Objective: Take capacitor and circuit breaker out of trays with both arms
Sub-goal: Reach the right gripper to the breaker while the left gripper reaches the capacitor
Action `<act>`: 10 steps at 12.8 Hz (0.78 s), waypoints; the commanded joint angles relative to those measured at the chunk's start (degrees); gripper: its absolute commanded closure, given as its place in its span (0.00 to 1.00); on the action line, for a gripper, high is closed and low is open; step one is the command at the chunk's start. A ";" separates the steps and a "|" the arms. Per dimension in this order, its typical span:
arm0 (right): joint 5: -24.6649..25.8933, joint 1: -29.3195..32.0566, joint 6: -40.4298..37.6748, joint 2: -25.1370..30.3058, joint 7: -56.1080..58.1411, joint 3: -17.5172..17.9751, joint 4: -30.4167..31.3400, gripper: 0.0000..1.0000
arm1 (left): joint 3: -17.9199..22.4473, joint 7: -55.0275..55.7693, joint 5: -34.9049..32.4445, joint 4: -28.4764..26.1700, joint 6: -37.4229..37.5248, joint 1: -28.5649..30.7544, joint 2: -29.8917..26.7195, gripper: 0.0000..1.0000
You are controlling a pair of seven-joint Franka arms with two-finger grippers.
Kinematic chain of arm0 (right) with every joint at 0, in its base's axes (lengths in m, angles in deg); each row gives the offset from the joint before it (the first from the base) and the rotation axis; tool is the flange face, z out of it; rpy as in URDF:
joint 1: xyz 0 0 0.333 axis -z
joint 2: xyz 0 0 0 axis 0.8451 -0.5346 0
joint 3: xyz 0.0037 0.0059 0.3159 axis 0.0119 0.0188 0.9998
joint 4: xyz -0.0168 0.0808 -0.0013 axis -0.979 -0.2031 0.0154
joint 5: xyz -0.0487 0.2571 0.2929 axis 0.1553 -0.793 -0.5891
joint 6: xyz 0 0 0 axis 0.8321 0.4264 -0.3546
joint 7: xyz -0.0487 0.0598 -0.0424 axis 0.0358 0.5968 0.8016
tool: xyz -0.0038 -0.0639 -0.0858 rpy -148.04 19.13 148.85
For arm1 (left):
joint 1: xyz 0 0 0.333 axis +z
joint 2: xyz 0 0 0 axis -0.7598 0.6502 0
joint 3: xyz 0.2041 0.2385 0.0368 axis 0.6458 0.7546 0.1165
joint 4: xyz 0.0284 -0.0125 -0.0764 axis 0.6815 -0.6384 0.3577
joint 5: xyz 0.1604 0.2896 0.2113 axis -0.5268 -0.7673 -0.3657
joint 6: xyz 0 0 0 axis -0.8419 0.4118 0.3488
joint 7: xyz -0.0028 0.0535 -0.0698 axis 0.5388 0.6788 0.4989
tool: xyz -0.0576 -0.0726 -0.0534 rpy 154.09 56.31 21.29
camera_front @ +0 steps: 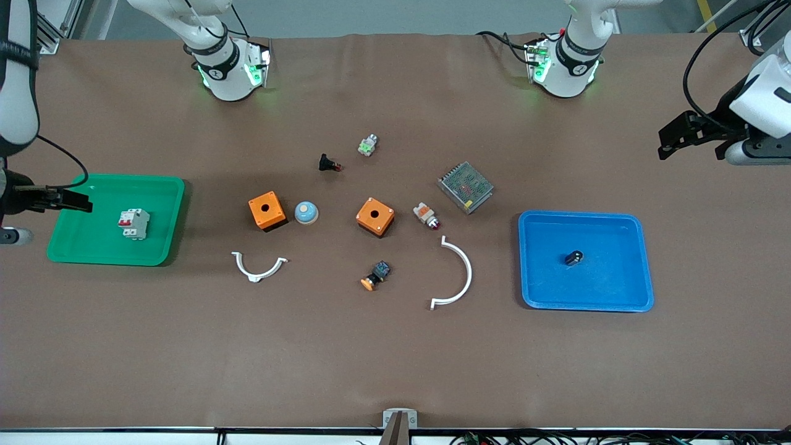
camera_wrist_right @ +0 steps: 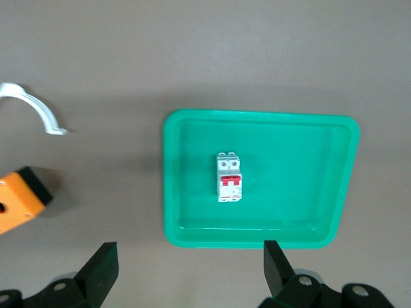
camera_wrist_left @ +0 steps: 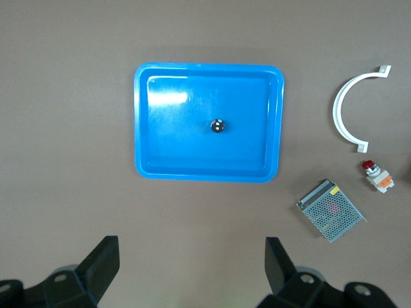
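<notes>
Two trays hold the task's parts as I look down from my remote station; the breaker lies in the green tray at the right arm's end of the table, red levers showing on its white face, and the capacitor sits in the blue tray at the left arm's end, near that tray's middle, touching no wall. I see the right gripper hanging over the edge of the green tray, its fingers spread wide and holding nothing; in the right wrist view the breaker lies well apart from the two dark fingertips. I see the left gripper over bare table at the left arm's end, farther from the front camera than the blue tray, jaws likewise wide and empty; the left wrist view shows the capacitor alone in its tray. Between the trays lie two orange boxes, a blue-domed button, a metal mesh box, two white curved clips, a white-orange part with red tip, a black button with orange cap, a black part with red tip and a small green-white part.
</notes>
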 commanded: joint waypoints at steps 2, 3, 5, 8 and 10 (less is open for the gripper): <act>0.93 4.69 6.00 -6.54 7.83 0.82 1.61 0.00 | -0.45 -0.14 -0.17 -0.12 -1.24 -0.60 5.38 0.00; 0.67 5.39 9.06 -7.16 9.32 0.82 3.97 0.00 | -0.45 -0.04 -0.17 -1.34 -3.69 -0.51 6.79 0.00; 0.49 5.58 14.87 -7.17 10.48 0.82 9.42 0.00 | -0.36 -0.04 -0.17 -7.99 -12.63 0.10 8.12 0.00; 0.23 5.57 20.68 -7.25 10.48 0.82 15.05 0.00 | -0.36 0.04 -0.08 -18.20 -27.31 1.51 10.40 0.02; 0.32 5.57 21.22 -7.43 10.66 0.82 15.77 0.00 | -0.45 0.22 0.01 -19.80 -32.69 1.33 14.95 0.11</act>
